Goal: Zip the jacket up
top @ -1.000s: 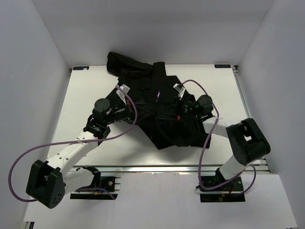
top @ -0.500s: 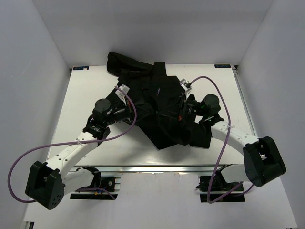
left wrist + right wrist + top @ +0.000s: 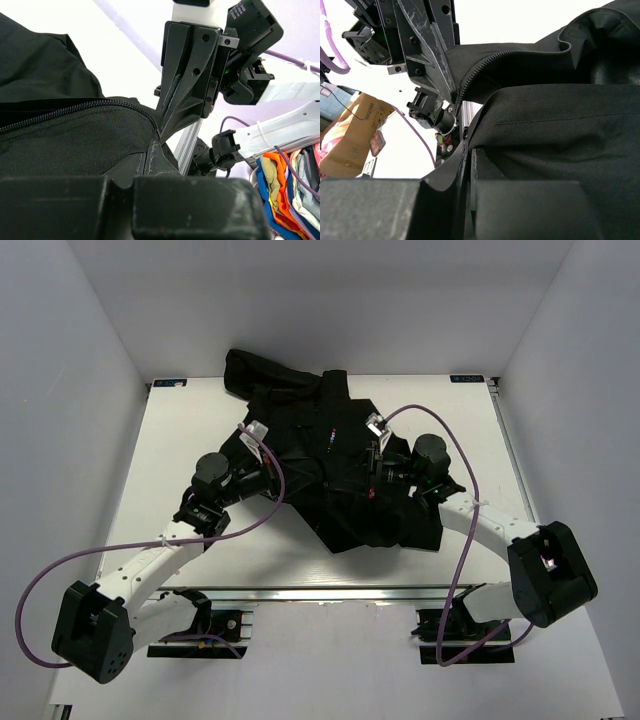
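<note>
The black jacket (image 3: 335, 465) lies crumpled on the white table (image 3: 180, 440), with its small multicoloured mark (image 3: 330, 439) facing up. My left gripper (image 3: 287, 481) reaches in from the left and is shut on a fold of jacket fabric (image 3: 151, 150) just below the zipper (image 3: 75, 109). My right gripper (image 3: 358, 486) reaches in from the right and is shut on a jacket edge (image 3: 468, 150) beside the open zipper teeth (image 3: 485, 64). The two grippers face each other closely. The right gripper's fingers (image 3: 182, 100) point sideways at the left one's hold. The zipper slider is hidden.
An aluminium rail (image 3: 350, 594) runs along the table's near edge. White walls enclose the back and both sides. Purple cables (image 3: 60, 570) loop from both arms. A pile of coloured clothes (image 3: 290, 192) and a cardboard box (image 3: 350, 135) lie beyond the table.
The right arm swung its elbow down and out to the right, then its gripper moved left again over the jacket. The left arm stayed nearly still. The jacket's front shifted a little.
</note>
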Robot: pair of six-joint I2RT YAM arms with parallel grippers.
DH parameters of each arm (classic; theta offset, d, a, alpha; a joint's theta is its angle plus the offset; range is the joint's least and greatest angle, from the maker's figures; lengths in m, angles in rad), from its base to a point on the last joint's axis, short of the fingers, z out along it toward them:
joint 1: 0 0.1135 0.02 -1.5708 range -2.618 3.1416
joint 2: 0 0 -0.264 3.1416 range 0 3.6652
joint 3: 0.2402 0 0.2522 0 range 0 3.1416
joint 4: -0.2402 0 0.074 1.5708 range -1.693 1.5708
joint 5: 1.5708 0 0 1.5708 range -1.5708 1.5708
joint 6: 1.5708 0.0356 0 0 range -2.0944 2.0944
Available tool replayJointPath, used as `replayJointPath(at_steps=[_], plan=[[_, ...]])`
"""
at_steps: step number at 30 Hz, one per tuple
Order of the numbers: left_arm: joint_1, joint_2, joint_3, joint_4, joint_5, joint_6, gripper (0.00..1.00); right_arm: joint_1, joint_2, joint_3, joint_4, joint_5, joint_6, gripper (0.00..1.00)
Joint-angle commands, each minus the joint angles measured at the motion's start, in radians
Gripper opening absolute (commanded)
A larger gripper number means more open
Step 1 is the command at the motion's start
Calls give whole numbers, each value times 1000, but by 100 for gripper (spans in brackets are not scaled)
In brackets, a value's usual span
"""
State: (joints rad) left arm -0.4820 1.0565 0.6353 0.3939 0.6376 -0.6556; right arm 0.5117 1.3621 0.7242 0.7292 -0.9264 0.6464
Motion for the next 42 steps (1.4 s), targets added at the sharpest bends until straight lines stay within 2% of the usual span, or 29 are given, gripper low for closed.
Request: replayJointPath(at_steps=[1, 10, 15, 25, 35, 42], plan=[[-7, -12, -3, 39, 13, -6, 0, 5, -6, 44, 55, -20, 9, 0], [-13, -12, -9, 45, 11, -2, 0, 5, 14, 32, 145, -43, 90, 0], [-21, -1, -8, 45, 5, -6, 0, 5, 32, 8, 282, -75, 190, 0], [-29, -10, -13, 46, 5, -7, 0, 5, 25, 18, 227, -40, 164, 0], [-29, -58, -17, 17, -87, -27, 0, 5, -40, 24, 15, 26, 18, 0], [-41, -40, -17, 16, -90, -27, 0, 16, -44, 32, 38, 12, 36, 0]])
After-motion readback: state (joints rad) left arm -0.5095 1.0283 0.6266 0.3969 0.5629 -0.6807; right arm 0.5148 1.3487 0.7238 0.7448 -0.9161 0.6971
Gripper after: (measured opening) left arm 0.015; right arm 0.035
